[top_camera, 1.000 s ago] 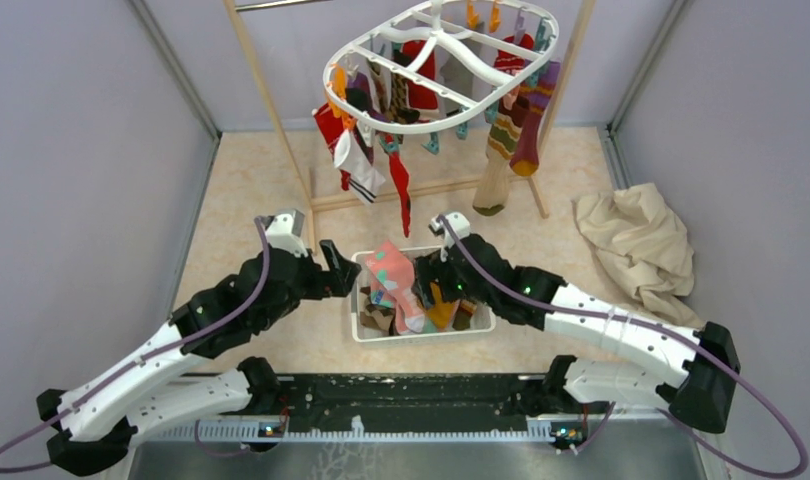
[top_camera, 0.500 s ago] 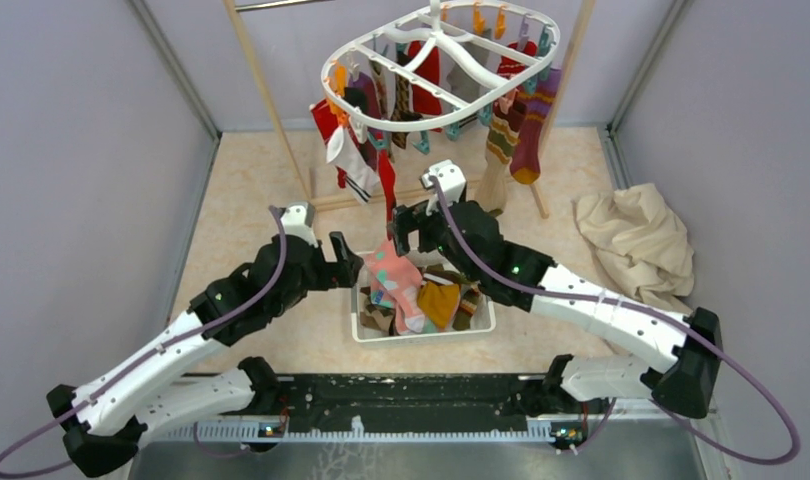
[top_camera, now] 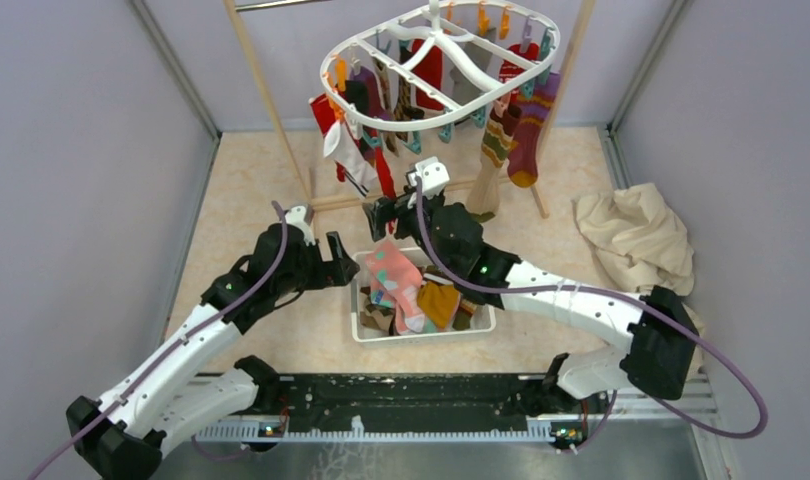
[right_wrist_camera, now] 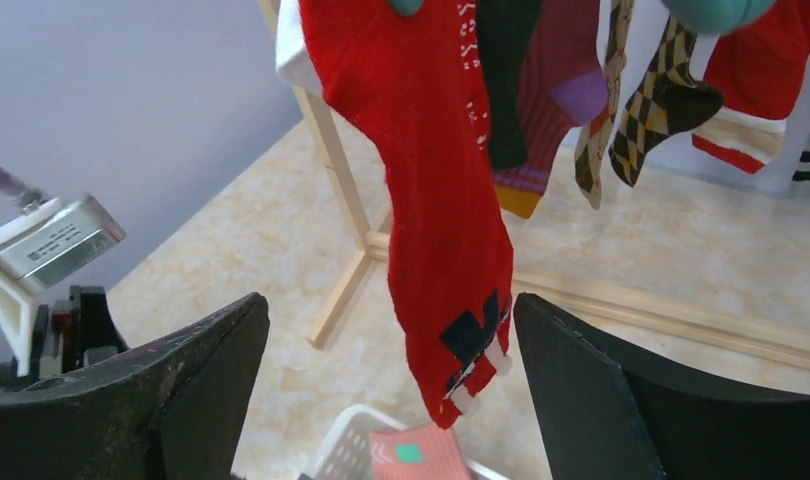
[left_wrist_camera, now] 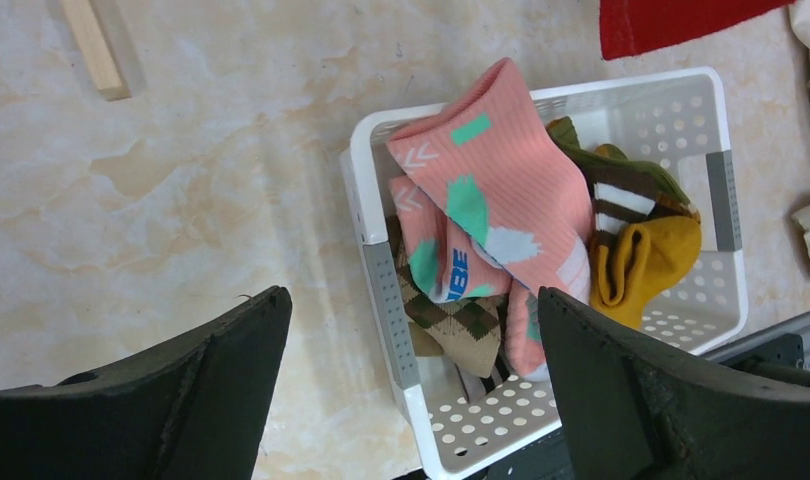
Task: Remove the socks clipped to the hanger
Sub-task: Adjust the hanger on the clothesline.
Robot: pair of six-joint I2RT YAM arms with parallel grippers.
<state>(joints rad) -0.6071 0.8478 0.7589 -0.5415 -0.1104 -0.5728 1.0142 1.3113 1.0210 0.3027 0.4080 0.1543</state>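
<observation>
The white oval hanger point(top_camera: 433, 38) hangs at the back with several socks point(top_camera: 526, 135) clipped round its rim. A long red sock point(right_wrist_camera: 441, 200) dangles from its near left side point(top_camera: 384, 180). My right gripper point(top_camera: 383, 212) is open just below it. In the right wrist view the sock's toe hangs between the spread fingers of the right gripper point(right_wrist_camera: 391, 390), touching neither. My left gripper point(top_camera: 343, 262) is open and empty over the left rim of the white basket point(left_wrist_camera: 366, 200), also seen as the left gripper point(left_wrist_camera: 411, 380) in its own wrist view. A pink patterned sock point(left_wrist_camera: 501, 190) lies on top in the basket.
The basket point(top_camera: 481, 325) holds several loose socks, mustard, argyle and green among them. A wooden pole rack point(top_camera: 271, 100) carries the hanger, and its foot rail lies on the floor behind the basket. A beige cloth point(top_camera: 636, 240) is heaped at the right. Purple walls close in both sides.
My right arm has risen from the basket to the hanging red sock, its jaws opening wider. The left arm has come down a little. The hanger has swung a little.
</observation>
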